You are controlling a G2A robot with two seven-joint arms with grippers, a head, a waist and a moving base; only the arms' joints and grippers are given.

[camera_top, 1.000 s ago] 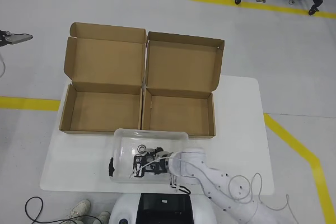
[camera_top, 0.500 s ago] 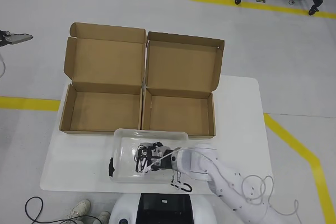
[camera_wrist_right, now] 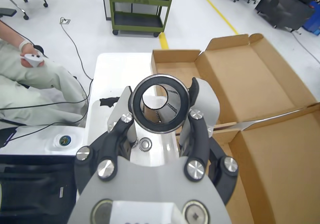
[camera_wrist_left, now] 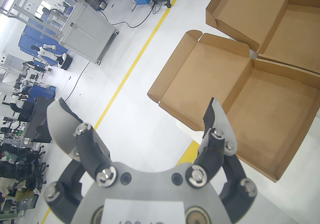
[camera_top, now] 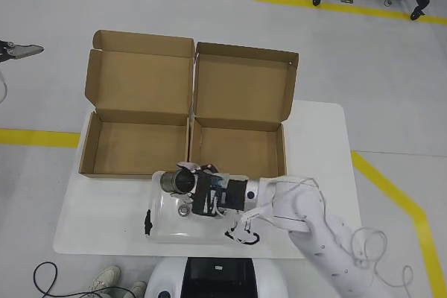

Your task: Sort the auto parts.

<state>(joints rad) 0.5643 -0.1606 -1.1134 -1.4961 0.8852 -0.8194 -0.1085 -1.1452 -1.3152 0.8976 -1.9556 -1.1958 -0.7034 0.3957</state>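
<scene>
Metal sleeve (camera_top: 173,179) clamped in my right pincer (camera_wrist_right: 162,92), above the clear tray's (camera_top: 158,220) 11 o'clock corner, my left pincer (camera_wrist_left: 136,110) spread wide.

The top view looks straight down from above the arms, taking in the whole counter (camera_top: 320,149) and both cardboard boxes (camera_top: 134,145). The left wrist camera hangs high, off the counter's side, facing down past the left claw (camera_wrist_left: 135,107) at the same boxes. The right wrist camera sits close over the counter, facing across it to those boxes
</scene>
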